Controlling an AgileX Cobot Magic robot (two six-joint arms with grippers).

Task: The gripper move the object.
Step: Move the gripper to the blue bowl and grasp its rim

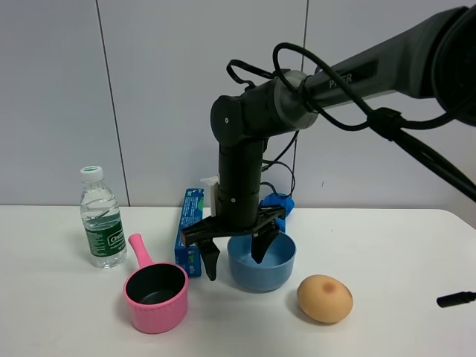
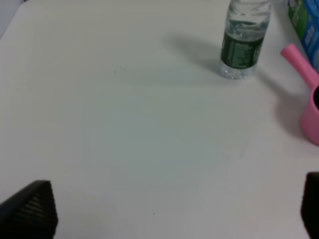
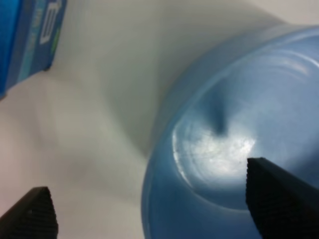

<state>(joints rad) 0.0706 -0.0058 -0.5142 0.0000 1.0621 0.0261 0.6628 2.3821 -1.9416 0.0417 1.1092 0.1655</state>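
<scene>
The right hand point(image 1: 235, 263) is held wide open at the bowl point(image 1: 274, 269), nothing gripped; one finger is placed inside the left rim, one outside, evidently so the wall can be pinched; the bowl is seen centrally on the counter point(image 1: 401, 245), just right of the pink pot point(image 1: 156, 299); closing seems called for next.

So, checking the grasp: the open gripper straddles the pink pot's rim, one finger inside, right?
No. The open gripper straddles the rim of the blue bowl, not the pot, with one finger inside, as the right wrist view shows.
</scene>
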